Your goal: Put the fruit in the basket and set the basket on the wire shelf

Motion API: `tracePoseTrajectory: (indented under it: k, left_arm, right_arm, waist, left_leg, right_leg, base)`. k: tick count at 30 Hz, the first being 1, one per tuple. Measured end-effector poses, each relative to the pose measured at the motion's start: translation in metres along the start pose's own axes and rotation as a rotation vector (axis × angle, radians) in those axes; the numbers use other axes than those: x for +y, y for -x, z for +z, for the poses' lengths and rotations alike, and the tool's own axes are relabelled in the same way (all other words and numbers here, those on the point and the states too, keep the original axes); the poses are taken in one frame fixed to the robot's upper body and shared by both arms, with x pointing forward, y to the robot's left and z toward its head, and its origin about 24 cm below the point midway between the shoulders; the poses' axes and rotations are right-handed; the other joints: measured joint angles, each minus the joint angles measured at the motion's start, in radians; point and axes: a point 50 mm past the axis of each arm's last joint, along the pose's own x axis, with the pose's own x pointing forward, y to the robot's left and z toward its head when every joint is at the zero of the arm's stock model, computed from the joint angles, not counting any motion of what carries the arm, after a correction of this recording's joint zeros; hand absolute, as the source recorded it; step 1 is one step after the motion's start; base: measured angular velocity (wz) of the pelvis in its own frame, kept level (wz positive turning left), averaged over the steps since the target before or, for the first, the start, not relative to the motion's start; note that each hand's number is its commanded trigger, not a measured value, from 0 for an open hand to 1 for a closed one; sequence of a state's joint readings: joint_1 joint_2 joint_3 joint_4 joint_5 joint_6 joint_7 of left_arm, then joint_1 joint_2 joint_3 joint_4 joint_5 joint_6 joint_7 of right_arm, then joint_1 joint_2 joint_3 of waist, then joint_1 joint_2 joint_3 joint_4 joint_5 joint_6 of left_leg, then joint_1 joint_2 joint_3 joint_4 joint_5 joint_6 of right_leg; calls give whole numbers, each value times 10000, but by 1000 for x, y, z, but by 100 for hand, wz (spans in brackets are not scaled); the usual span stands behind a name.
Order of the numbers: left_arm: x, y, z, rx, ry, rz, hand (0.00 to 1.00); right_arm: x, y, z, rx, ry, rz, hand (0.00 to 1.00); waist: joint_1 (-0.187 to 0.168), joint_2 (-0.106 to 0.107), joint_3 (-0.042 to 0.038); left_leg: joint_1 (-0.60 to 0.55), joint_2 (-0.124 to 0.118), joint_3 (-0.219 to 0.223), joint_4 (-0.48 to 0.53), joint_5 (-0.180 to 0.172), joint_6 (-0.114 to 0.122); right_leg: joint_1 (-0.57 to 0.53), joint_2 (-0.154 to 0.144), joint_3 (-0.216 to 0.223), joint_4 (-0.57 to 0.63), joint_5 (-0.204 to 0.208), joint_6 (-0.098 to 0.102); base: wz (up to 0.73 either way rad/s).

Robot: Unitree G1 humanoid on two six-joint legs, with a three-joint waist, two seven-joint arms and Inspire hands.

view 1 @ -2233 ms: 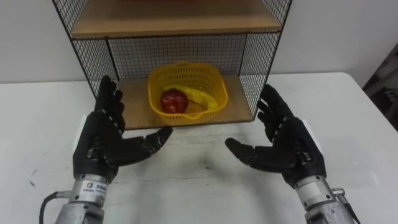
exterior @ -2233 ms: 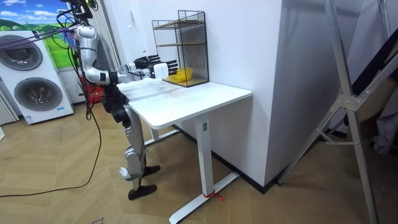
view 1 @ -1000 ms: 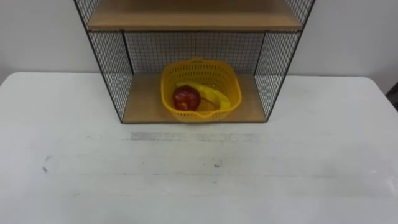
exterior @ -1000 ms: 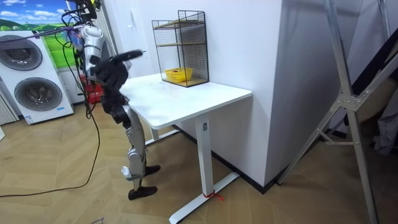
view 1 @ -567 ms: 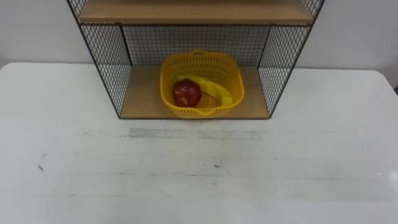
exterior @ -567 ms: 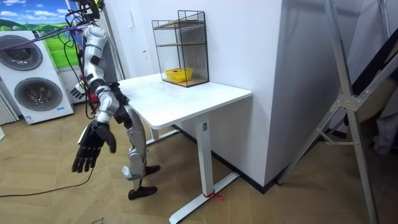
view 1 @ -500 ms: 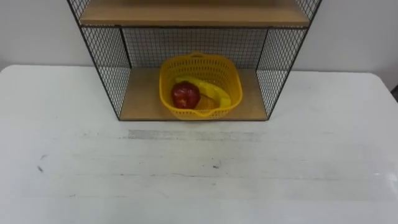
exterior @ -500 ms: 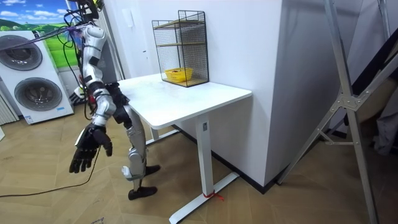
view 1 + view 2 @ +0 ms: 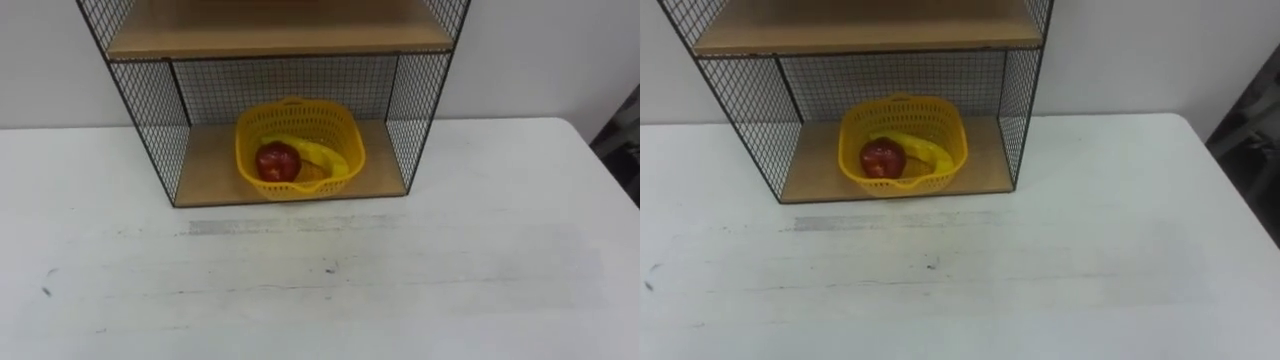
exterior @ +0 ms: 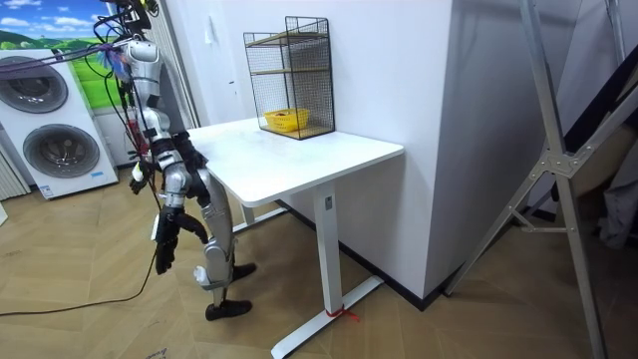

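Yellow basket (image 9: 300, 117) in wire shelf (image 9: 205, 170), clear of sides, right hand (image 10: 163, 249) hanging, fingers slack

The wire shelf (image 9: 410, 100) stands at the far edge of the table (image 9: 450, 260), back against the wall (image 9: 540, 50). The basket (image 9: 300, 122) sits on the shelf's bottom board, about midway between the side panels, under an upper board. In the basket the apple (image 9: 278, 162) lies to the left, and the banana (image 9: 325, 155) lies just behind and right of it, seemingly touching. In the room view the robot stands at the table's left end, with a washing machine (image 10: 55, 140) farther left.
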State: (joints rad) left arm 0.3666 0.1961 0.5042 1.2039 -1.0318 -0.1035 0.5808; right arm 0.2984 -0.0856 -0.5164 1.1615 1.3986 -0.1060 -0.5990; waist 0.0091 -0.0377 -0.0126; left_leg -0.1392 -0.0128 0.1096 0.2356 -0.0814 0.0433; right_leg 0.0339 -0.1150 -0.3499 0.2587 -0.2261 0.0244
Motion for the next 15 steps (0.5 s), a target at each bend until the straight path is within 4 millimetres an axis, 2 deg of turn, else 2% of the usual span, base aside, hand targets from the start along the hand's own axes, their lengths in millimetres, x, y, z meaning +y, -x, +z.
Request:
tracePoseTrajectory:
  k: [1, 3, 4, 6, 8, 10, 11, 12, 14, 15]
  left_arm:
    - [-2, 1, -2, -98, -538, -279, 0]
    - [-13, 5, -9, -791, -3064, -1491, 0]
    - [-17, 6, -10, -961, -3617, -1791, 0]
    - [-36, 16, -16, -1420, -5537, -2999, 0]
    - [-46, 22, -22, -1621, -6789, -3797, 0]
    - [-60, 31, -29, -1567, -7399, -4533, 0]
    - [-70, 37, -32, -1530, -7501, -5045, 0]
    - [-71, 38, -33, -1496, -7654, -5434, 0]
    - [-73, 40, -36, -1506, -7889, -5658, 0]
    - [-72, 40, -37, -1545, -8091, -5669, 0]
  right_arm:
    - [1, 0, -1, -89, 350, 106, 0]
    - [7, 1, -4, -644, 2315, 679, 0]
    - [9, 2, -5, -806, 2905, 852, 0]
    - [26, 8, -10, -1734, 5847, 1837, 0]
    - [40, 15, -13, -2340, 7664, 2578, 0]
    - [52, 21, -18, -2667, 8754, 3244, 0]
    - [56, 24, -22, -2702, 9307, 3604, 0]
    - [60, 26, -26, -2663, 9752, 4019, 0]
    - [64, 29, -30, -2659, 10292, 4596, 0]
    - [64, 29, -31, -2657, 10714, 4875, 0]
  waist:
    - [-57, 9, -1]
    - [-72, 46, 29]
    - [-67, 43, 30]
    - [-90, 36, 31]
    - [-212, 37, 32]
    - [-312, 39, 39]
    - [-322, 50, 69]
    - [-329, 89, 92]
    - [-335, 159, 140]
    - [-339, 182, 138]
  left_leg:
    - [39, 3, 15, -19, 2, -4]
    - [165, -11, 1, -91, 17, -27]
    - [219, -15, 0, -124, 26, -41]
    - [412, -9, 57, -280, 95, -137]
    - [397, -3, 50, -294, 95, -136]
    - [433, -10, 38, -318, 101, -143]
    - [462, -9, 2, -315, 124, -173]
    - [471, -5, -50, -304, 184, -261]
    - [466, -10, -88, -315, 202, -284]
    - [473, -7, -87, -325, 208, -295]
  right_leg:
    - [60, -7, -71, -47, 9, 13]
    - [200, 1, -75, -76, 29, 19]
    - [233, 1, -58, -78, 32, 14]
    - [280, -28, -105, -156, 81, -47]
    - [260, -8, -120, -161, 106, -59]
    - [286, 27, -79, -193, 118, -53]
    - [320, 83, 15, -251, 136, -50]
    - [363, 155, 156, -369, 194, -49]
    - [380, 178, 146, -443, 246, -53]
    - [395, 179, 139, -475, 259, -56]
  base:
    - [35]
    - [5]
    - [-9]
    - [-14]
    - [-7]
    - [-4]
    - [-7]
    - [-6]
    - [-2]
    - [0]
